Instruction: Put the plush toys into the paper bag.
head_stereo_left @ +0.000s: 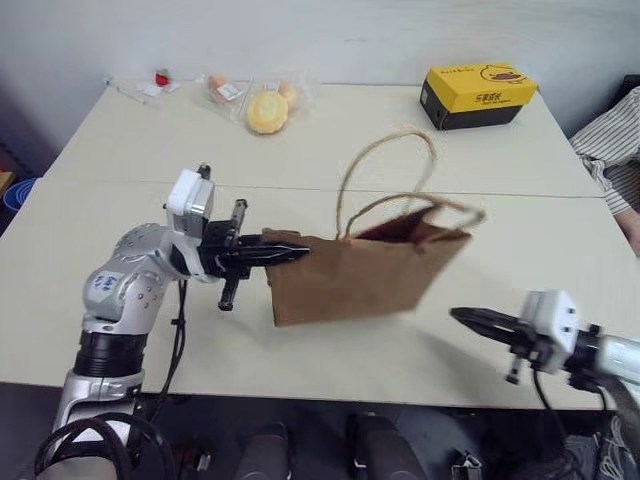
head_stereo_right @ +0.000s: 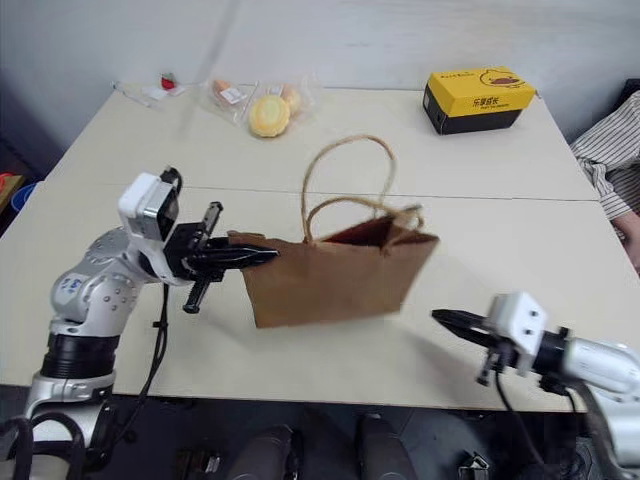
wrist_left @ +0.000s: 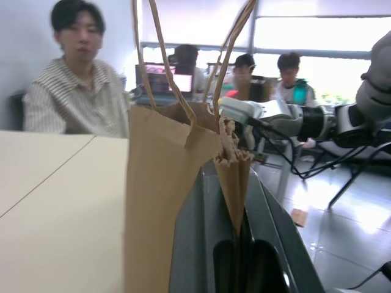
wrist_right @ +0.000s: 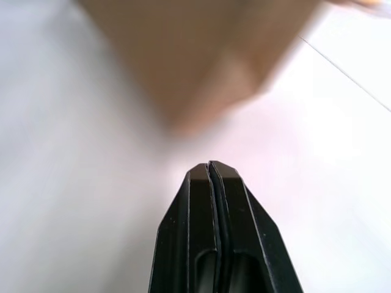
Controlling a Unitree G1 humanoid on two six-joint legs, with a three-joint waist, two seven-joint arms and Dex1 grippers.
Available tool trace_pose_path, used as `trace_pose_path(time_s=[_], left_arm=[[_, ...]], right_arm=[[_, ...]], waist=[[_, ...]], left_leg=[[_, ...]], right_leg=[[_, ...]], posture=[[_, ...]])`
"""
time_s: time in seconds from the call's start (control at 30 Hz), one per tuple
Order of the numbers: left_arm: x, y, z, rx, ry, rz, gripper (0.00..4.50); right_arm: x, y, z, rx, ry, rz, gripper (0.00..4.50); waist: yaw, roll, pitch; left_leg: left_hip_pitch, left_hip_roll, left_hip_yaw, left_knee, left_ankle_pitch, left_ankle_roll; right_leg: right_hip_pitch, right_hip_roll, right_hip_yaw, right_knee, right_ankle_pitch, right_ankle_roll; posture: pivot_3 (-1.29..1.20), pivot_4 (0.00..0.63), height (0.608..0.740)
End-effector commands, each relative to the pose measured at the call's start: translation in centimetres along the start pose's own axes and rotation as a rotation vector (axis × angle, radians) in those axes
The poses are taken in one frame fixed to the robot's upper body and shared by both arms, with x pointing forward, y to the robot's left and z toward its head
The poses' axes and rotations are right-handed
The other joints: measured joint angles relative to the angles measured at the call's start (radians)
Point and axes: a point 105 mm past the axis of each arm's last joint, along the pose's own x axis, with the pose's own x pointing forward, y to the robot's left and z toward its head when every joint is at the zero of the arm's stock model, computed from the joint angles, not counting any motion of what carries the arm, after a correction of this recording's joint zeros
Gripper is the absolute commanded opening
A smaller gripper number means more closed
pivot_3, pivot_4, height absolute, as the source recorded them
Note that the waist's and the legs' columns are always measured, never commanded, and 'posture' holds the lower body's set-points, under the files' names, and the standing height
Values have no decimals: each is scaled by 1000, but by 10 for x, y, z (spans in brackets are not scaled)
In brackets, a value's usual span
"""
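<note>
Brown kraft paper, pinched at one top corner by my left end effector [head_stereo_left: 285,252], hangs just above the middle of the desk [head_stereo_left: 120,230]: the paper bag [head_stereo_left: 355,275] is lifted and tilted, its bottom clear of the surface and casting a shadow on the desk beneath. My left fingers are clamped together on the crumpled rim at the side of the bag nearest the desk's left edge, as the left wrist view confirms, with the paper wedged between them. The bag's long axis runs roughly across the desk from left to right, its mouth facing up and a little toward the far edge, the twine handles [head_stereo_left: 385,175] looping up above it. My right end effector [head_stereo_left: 480,322] hovers near the desk's front edge toward the right corner, well apart from the bag, its two fingers pressed together on nothing. As for the job itself, I judge it barely begun: the red-and-white plush toy [head_stereo_left: 161,77] lies at the far left corner, and an orange shape that I take for the fish toy [head_stereo_left: 218,84] rests along the far edge beside the wrapped yellow bun [head_stereo_left: 267,111], all well apart from the bag. A yellow and black box [head_stereo_left: 477,95] sits by the far right corner. Neither toy is in the bag; the mouth looks only partly open, so spreading it and fetching both toys remain.
</note>
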Motion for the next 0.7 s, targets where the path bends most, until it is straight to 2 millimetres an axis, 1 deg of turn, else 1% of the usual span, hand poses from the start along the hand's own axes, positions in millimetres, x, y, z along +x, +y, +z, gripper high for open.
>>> trace_pose_path(time_s=[0.03,0.13,0.27,0.37,0.53,0.6,0.67,0.7], left_arm=[[4,-2,-4,44,-7,-69,6],[0,7,-26,69,37,-37,6],[-4,14,-45,174,116,-4,6],[-9,16,-48,203,128,21,6],[-23,8,-54,180,179,74,6],[-27,5,-53,177,189,103,405],[-30,3,-50,179,203,124,913],[-32,2,-48,188,209,138,1279]], right_arm=[[-24,-10,4,-56,12,-61,0],[-26,-6,-1,-49,10,-79,0],[-16,2,-4,-49,-16,-62,0],[-14,1,-2,-52,-30,-66,0],[-16,-4,0,-45,-35,-60,0],[-16,-7,1,-39,-41,-59,0],[-16,-10,4,-44,-46,-62,0],[-16,-9,3,-22,-39,-50,179]], waist=[[-2,0,0],[-2,0,0],[1,0,0],[2,0,0],[1,0,0],[1,0,0],[-1,0,0],[0,0,0]], left_leg=[[1,0,1,0,0,0],[3,1,2,0,-1,2],[2,1,2,3,-1,2],[1,1,2,4,-1,2],[1,1,2,5,-1,2],[1,1,1,5,-1,2],[1,1,2,5,-2,3],[1,1,2,5,-2,4]], right_leg=[[0,1,1,1,0,0],[0,2,3,3,0,0],[0,2,3,4,0,0],[0,1,3,4,0,0],[0,1,3,4,0,0],[0,0,3,4,0,0],[0,0,3,4,0,0],[0,0,3,5,0,0]], posture=[[0,150,740],[0,150,740],[0,150,740],[0,150,740],[0,150,740],[0,150,740],[0,150,740],[0,150,740]])
